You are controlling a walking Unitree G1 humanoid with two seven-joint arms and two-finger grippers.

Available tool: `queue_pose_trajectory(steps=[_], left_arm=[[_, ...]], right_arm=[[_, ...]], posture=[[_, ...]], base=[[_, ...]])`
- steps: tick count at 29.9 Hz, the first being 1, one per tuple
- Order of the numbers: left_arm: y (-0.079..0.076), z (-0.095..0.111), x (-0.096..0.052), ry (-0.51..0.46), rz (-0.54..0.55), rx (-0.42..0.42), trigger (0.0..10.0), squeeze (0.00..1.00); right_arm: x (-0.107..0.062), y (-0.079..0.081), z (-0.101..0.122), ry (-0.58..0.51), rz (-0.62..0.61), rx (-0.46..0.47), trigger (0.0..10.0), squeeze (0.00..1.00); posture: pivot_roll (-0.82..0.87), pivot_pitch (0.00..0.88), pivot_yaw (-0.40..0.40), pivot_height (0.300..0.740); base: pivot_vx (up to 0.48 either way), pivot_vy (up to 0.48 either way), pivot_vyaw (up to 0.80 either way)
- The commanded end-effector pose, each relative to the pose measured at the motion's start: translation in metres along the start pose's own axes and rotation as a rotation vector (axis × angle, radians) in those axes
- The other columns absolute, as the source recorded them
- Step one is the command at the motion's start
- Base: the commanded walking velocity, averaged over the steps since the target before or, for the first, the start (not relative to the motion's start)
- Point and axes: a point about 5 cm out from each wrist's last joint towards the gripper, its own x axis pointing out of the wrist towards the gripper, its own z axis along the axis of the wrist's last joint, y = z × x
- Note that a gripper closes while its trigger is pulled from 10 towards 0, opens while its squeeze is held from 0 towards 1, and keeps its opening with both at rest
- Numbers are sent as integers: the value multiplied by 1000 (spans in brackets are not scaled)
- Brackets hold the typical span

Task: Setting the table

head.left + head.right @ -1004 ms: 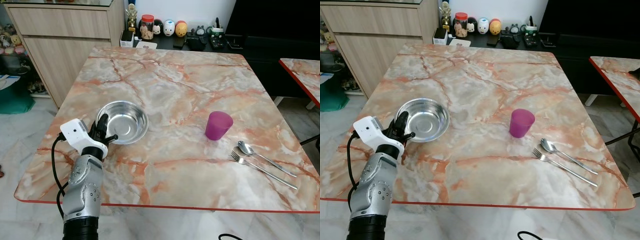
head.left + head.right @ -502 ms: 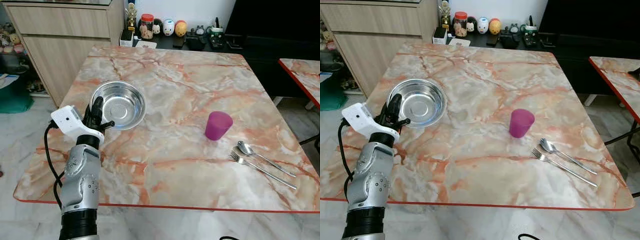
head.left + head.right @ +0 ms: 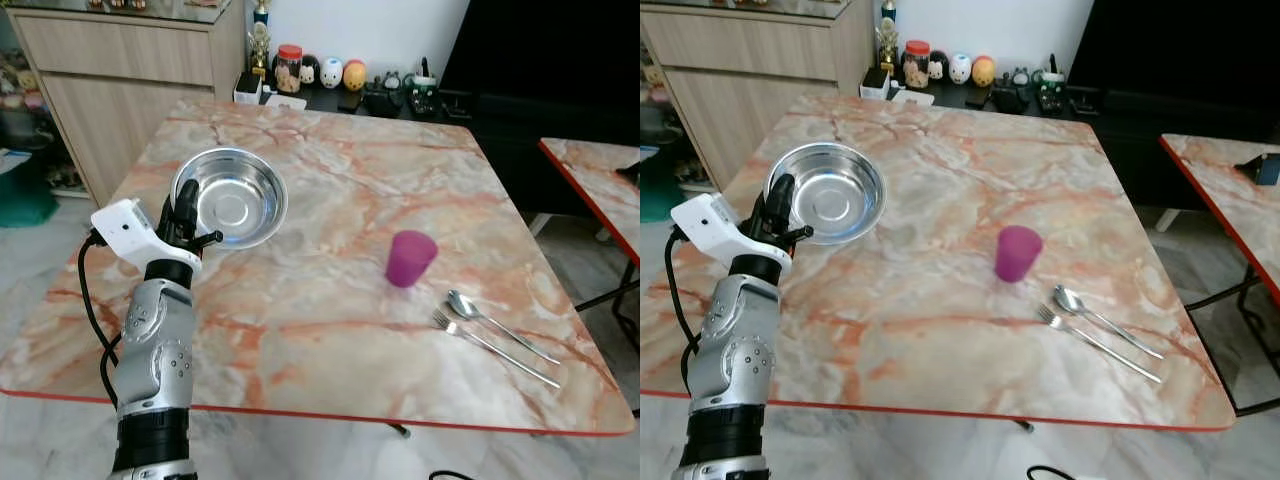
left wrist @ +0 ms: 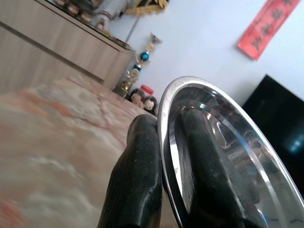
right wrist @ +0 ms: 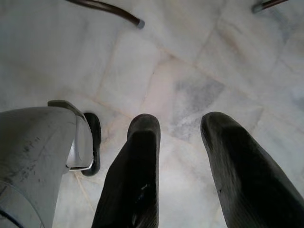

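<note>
steel bowl [image 3: 229, 196] lifted off the table, carried farther up by left gripper [image 3: 178, 216], rim pinched

Shiny silver steel bowl [image 3: 230, 195] pinched by black-fingered left gripper [image 3: 181, 222]; beyond it, peach-veined marble table [image 3: 330, 290], translucent purple cup [image 3: 410, 258].

We were in a home dining room: a marble-patterned tabletop [image 3: 330, 250] laid with cup [image 3: 410, 258], spoon [image 3: 500, 321] and fork [image 3: 495, 348], a wooden sideboard [image 3: 130, 70] beyond its far left corner, figurines and jars [image 3: 310, 72] on a low shelf, tiled floor [image 5: 180, 61].
</note>
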Motion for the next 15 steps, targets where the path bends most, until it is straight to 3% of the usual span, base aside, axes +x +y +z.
queue_pose_trajectory(steps=[1,15], left_arm=[[-11,2,3,-15,-46,-15,10000,0],[-12,9,7,-44,-35,-14,10000,0]], right_arm=[[0,-4,-2,9,-6,-11,10000,0],[1,1,2,0,4,6,10000,0]], posture=[[45,0,-103,740],[51,0,-107,740]], base=[[0,-352,0],[0,-350,-42]])
